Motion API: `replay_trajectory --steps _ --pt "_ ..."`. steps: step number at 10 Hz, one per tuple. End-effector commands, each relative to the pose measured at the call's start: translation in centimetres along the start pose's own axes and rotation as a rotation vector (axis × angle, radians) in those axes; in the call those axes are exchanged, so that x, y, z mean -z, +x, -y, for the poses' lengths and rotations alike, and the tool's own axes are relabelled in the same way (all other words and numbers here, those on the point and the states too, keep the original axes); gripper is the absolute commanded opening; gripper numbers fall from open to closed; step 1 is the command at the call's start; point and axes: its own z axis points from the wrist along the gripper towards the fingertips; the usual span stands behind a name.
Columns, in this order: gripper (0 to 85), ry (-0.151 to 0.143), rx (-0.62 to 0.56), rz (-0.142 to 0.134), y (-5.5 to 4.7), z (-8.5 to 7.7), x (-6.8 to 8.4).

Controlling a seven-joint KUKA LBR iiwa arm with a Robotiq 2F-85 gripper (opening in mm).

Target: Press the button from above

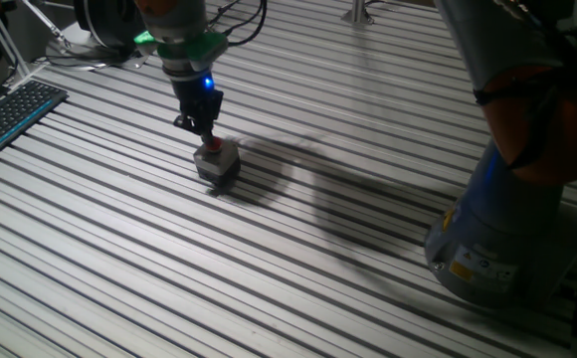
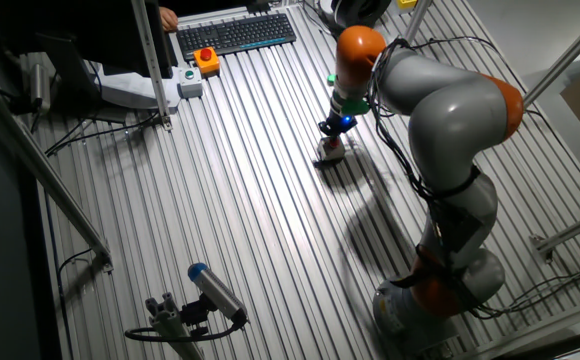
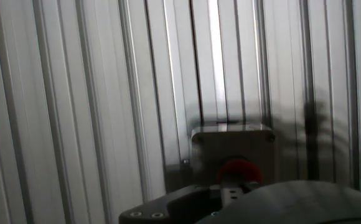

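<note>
Alignment between gripper [image 1: 207, 136] and button [image 1: 212, 146] is the governing relation here — the tip sits directly over the red dome, and the remaining offset is vertical only.

Button location: on the ribbed metal table [image 1: 298, 249], upright in its light-grey box housing [image 1: 219, 164], well apart from the keyboard [image 1: 10, 114] at the table edge and from the robot base [image 1: 497, 249]. In the other fixed view the button [image 2: 332, 146] lies directly beneath the gripper [image 2: 334, 130], at the end of the outstretched arm.

Approach axis: the wrist points straight down, so the tool axis runs through the dome's centre as far as both fixed views show. In the hand view the red dome [image 3: 239, 169] appears low in the picture, just ahead of the gripper body [image 3: 230, 202], with the housing lid [image 3: 233, 142] beyond it — consistent with a tip close above the cap or already on it. Contact cannot be confirmed; no view resolves a gap between tip and dome.

Finger state: closed. The fingertips merge into one dark mass in every view.

Judgement: the press calls for a short, purely downward travel. Any sideways drift risks sliding off the rounded cap or nudging the unfixed-looking housing along the table slots.
</note>
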Motion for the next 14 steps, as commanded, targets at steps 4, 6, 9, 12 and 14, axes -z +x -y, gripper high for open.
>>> replay_trajectory --steps 4,6,9,12,14 --pt "0.0 -0.013 -0.013 0.024 0.5 0.3 4.3" --pt "0.0 -0.008 -0.037 0.061 0.7 0.4 4.3" --pt "0.0 0.0 -0.044 0.033 0.7 1.1 4.5" --pt "0.0 -0.028 -0.091 0.013 1.0 0.9 4.6" --pt "0.0 -0.026 -0.104 0.0 1.0 1.0 4.6"
